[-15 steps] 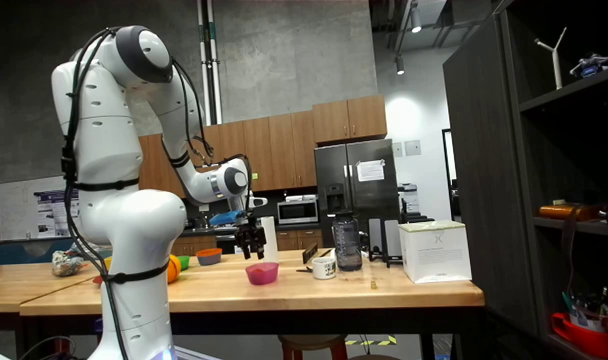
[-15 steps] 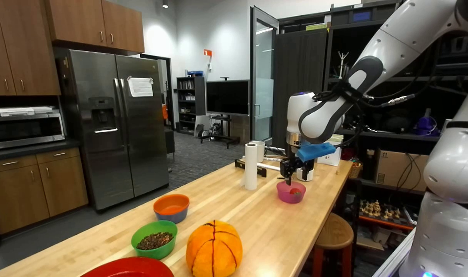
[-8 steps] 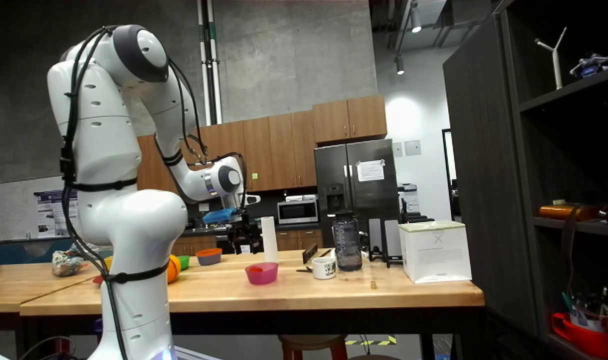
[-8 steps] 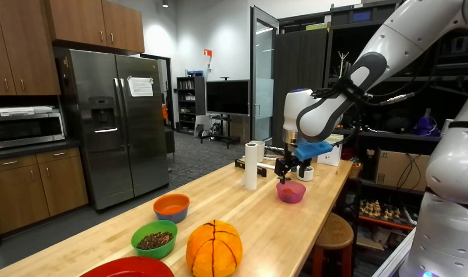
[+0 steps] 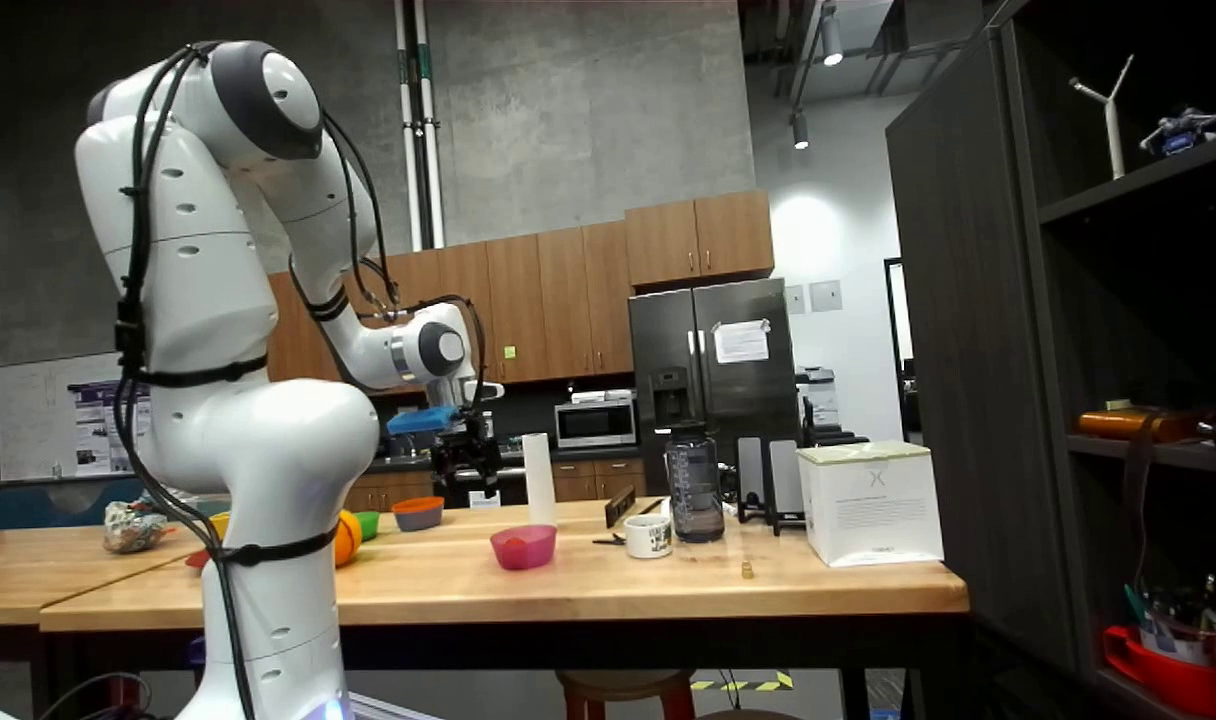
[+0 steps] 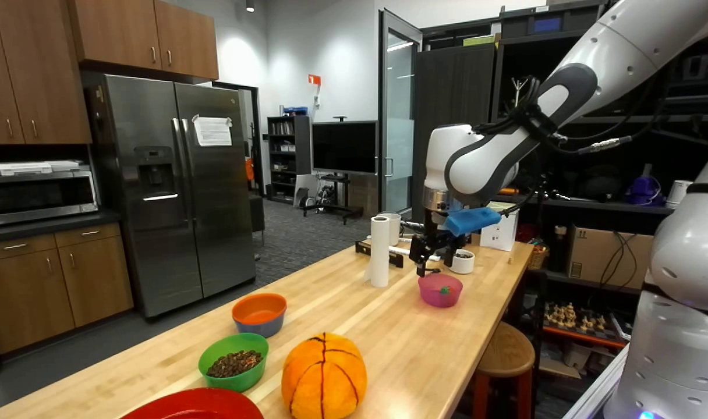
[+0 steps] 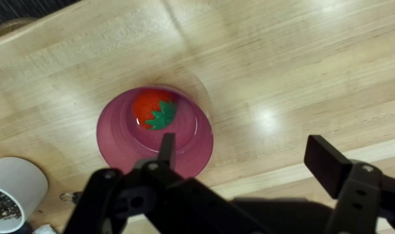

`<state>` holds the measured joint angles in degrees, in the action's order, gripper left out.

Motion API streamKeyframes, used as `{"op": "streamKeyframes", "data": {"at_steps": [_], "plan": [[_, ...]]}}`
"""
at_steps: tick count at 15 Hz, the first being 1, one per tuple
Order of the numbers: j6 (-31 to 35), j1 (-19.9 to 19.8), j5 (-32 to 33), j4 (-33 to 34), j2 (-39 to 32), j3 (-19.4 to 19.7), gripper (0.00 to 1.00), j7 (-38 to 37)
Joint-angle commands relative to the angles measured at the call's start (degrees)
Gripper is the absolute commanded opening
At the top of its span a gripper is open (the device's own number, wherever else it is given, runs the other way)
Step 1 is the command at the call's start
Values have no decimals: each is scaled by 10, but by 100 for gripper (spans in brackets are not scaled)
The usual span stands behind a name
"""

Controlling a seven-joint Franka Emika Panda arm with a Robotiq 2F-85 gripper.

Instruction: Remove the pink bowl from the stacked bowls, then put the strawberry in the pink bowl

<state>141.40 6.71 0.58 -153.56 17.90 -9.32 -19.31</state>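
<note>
The pink bowl [image 5: 533, 552] stands upright on the wooden table in both exterior views [image 6: 431, 299], apart from the other bowls. The red strawberry [image 7: 148, 105] with green leaves lies inside it, against one side of the bowl's floor, in the wrist view [image 7: 114, 139]. The strawberry's green leaves also show in an exterior view [image 6: 445, 290]. My gripper [image 7: 243, 151] is open and empty, above the table and higher than the bowl. In the wrist view one finger overlaps the bowl's image. An orange bowl [image 6: 259, 309] sits in a blue bowl [image 6: 259, 327], well away from my gripper.
A white mug [image 6: 462, 265], a paper towel roll [image 6: 380, 253] and a black level [image 5: 620, 505] stand near the bowl. A water bottle [image 5: 695, 485] and white box [image 5: 870, 505] stand further along. A green bowl [image 6: 250, 378] and orange plush ball [image 6: 325, 378] are toward the other end.
My open gripper has risen and moved away from above the pink bowl, leftward in both exterior views. The strawberry has rolled inside the bowl. The bowl has stayed in place.
</note>
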Motion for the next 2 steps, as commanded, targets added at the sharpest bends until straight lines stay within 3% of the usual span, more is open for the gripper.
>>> {"op": "streamKeyframes", "data": {"at_steps": [1, 2], "plan": [[-24, 13, -23, -3, 31, 0, 100, 37], [-36, 15, -25, -1, 35, -1, 100, 40]]}}
